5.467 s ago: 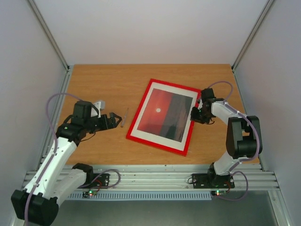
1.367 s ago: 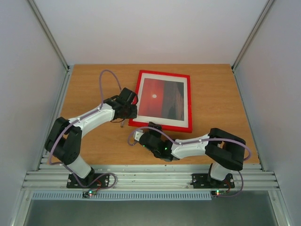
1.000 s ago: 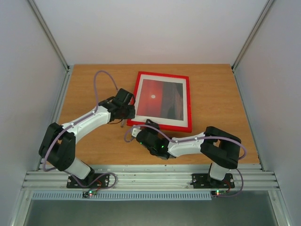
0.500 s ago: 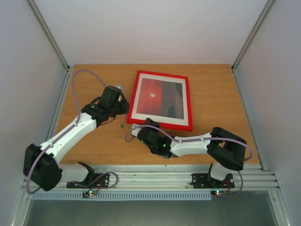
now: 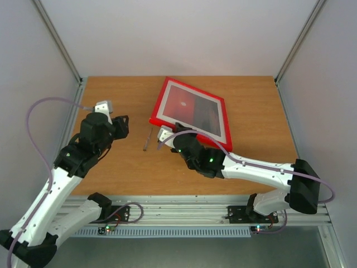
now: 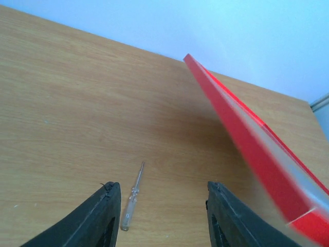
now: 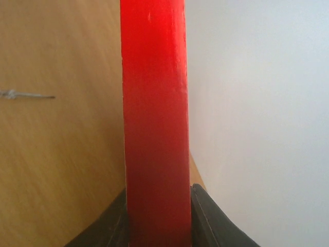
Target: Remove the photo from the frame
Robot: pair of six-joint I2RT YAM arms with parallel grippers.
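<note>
The red frame (image 5: 159, 106) is tilted up off the table, its near-left edge raised. The photo (image 5: 187, 106), a red sunset print, still lies inside it behind a white border. My right gripper (image 5: 172, 132) is shut on the frame's near edge. In the right wrist view the red frame edge (image 7: 154, 113) fills the gap between the dark fingers (image 7: 209, 221). My left gripper (image 5: 124, 125) hangs open and empty to the left of the frame. Its wrist view shows the frame's edge (image 6: 241, 139) slanting past on the right, apart from the fingers (image 6: 100, 218).
A small clear screwdriver (image 5: 147, 139) lies on the wooden table (image 5: 111, 95) between the two grippers; it also shows as the screwdriver (image 6: 130, 198) near my left finger. Grey walls close in the table at the back and both sides.
My left gripper drew back to the left and is opening. My right gripper closed on the frame's near edge and raised it, so the frame is now tilted and turned.
</note>
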